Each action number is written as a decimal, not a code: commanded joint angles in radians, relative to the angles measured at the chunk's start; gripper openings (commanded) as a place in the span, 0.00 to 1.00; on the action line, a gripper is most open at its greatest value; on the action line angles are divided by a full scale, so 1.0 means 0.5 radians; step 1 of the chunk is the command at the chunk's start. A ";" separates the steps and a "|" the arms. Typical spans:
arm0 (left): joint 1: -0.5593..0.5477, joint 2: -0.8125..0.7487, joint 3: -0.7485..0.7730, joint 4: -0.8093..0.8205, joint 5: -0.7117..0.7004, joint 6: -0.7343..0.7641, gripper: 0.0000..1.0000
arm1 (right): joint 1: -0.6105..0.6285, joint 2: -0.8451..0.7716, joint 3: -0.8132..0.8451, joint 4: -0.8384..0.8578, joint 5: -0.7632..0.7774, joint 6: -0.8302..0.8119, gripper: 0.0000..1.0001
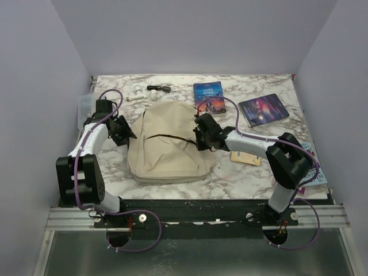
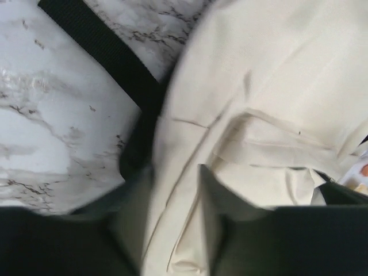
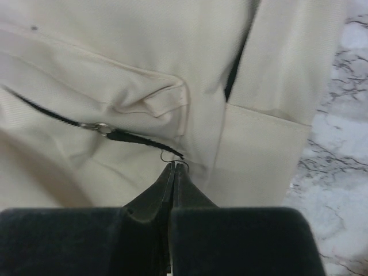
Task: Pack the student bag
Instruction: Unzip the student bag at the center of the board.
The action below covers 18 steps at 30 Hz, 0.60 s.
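Note:
The student bag [image 1: 167, 144], a beige canvas backpack, lies flat mid-table. My left gripper [image 1: 127, 133] is at its left edge; in the left wrist view the gripper [image 2: 175, 190] has its fingers [image 2: 224, 207] partly open over the bag's canvas [image 2: 276, 75], next to a black strap [image 2: 103, 52]. My right gripper [image 1: 198, 138] is at the bag's right side. In the right wrist view it [image 3: 174, 167] is shut, tips pinching the thin loop at the end of the black zipper pull [image 3: 141, 140] on the bag [image 3: 115, 46]. The zipper looks partly open.
Two books lie at the back: a blue one [image 1: 208, 95] and a dark one [image 1: 263, 109]. A black pen-like item [image 1: 159, 88] and small white bits [image 1: 138, 94] lie behind the bag. A clear box [image 1: 85, 106] sits far left, a yellow card [image 1: 246, 158] under the right arm.

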 commanded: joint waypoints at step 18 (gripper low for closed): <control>-0.965 -0.193 -0.282 0.411 0.041 -0.300 0.67 | -0.003 -0.022 0.028 0.284 -0.353 -0.381 0.47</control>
